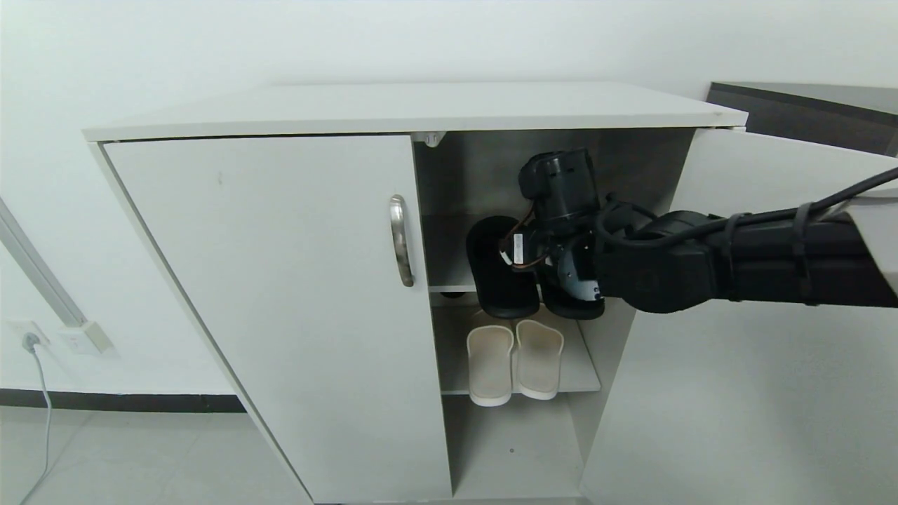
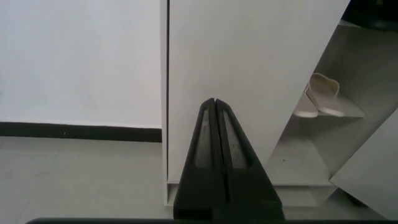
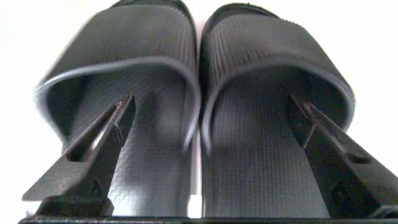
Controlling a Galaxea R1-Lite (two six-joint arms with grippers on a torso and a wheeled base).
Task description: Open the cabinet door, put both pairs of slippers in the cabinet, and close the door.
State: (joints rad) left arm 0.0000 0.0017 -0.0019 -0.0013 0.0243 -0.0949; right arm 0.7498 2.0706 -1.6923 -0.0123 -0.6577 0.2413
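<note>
The white cabinet has its left door shut and its right door swung open. A pair of white slippers lies on the lower shelf. The pair of black slippers rests on the upper shelf, heels overhanging its front edge. My right gripper is inside the cabinet at the black pair, open, with one finger under each slipper's strap. My left gripper is shut on nothing, low in front of the shut left door.
A metal handle sits on the left door's inner edge. A wall socket with a cable and a slanted conduit are on the wall to the left. A dark desk edge shows behind the cabinet on the right. Tiled floor lies below.
</note>
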